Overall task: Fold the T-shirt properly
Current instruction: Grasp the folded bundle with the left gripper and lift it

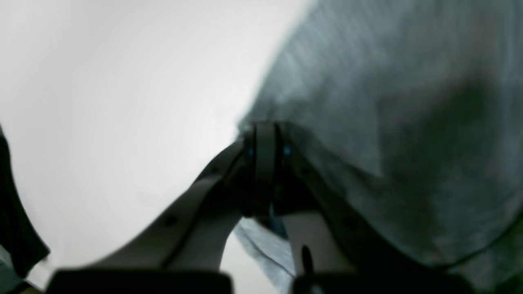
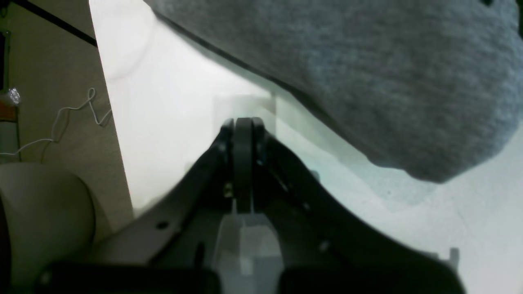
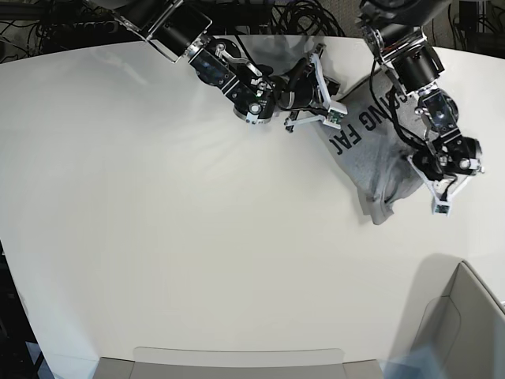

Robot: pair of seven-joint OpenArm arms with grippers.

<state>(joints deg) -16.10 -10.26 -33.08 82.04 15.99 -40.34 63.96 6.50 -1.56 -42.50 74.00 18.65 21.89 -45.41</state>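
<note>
The T-shirt (image 3: 371, 154) is bunched up on the white table (image 3: 158, 237), near the far right edge. It is made of soft, speckled grey knit cloth. Its long side runs from far to near, with a narrow end pointing toward the near side. Black block letters can be seen on top, and they are turned sideways.

The left gripper (image 1: 265, 139) is seen at the shirt's right edge. In the left wrist view its 2 black jaws are pressed together with grey cloth beneath them and a strip showing below. The cloth is not held there.

The right gripper (image 2: 244, 126) is seen at the shirt's far left corner. Its 2 jaws are closed together, and no cloth is seen between them. The grey cloth lies beyond it.
</note>
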